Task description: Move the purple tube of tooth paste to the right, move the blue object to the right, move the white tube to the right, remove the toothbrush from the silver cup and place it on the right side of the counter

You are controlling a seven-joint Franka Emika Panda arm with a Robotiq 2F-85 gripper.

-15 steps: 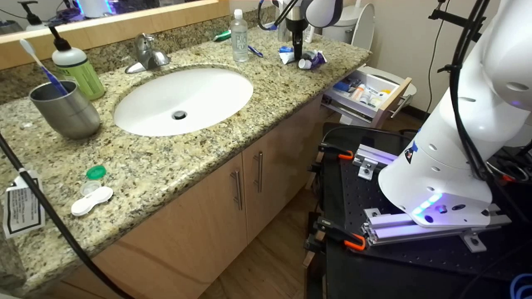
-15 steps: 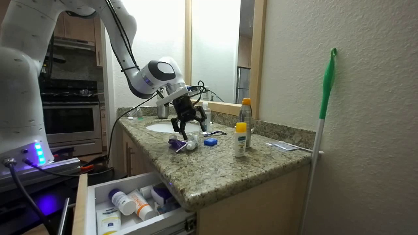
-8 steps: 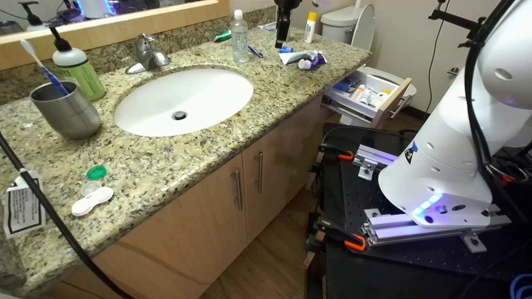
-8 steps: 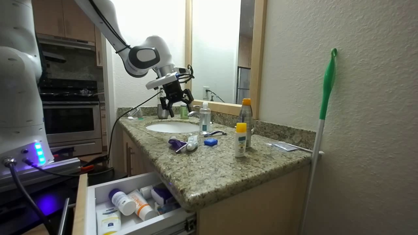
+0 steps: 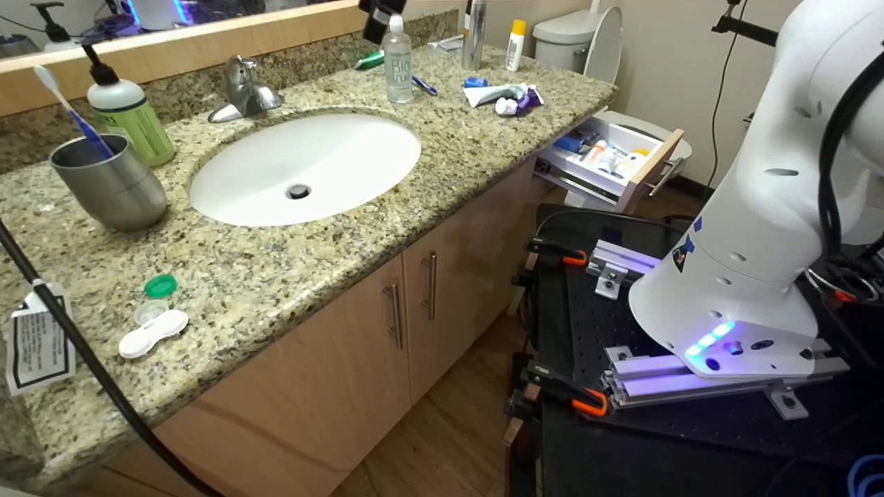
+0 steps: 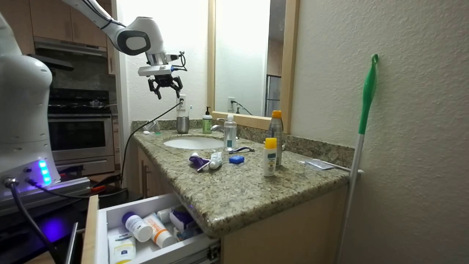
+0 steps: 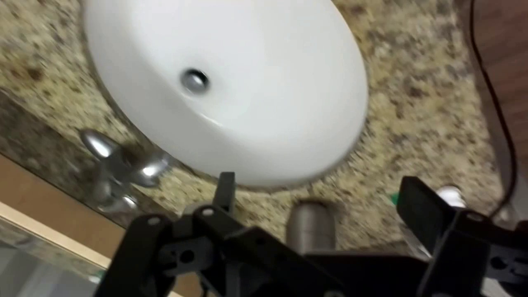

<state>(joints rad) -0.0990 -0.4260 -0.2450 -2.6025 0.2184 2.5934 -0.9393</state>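
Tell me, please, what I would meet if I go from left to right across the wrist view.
Shiny chrome faucet, round metal drain plug, tapered silver metal cup, mostly hidden green round cap, small white oval item, thin black cable.

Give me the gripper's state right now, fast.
Gripper: open, holding nothing, raised above the counter.
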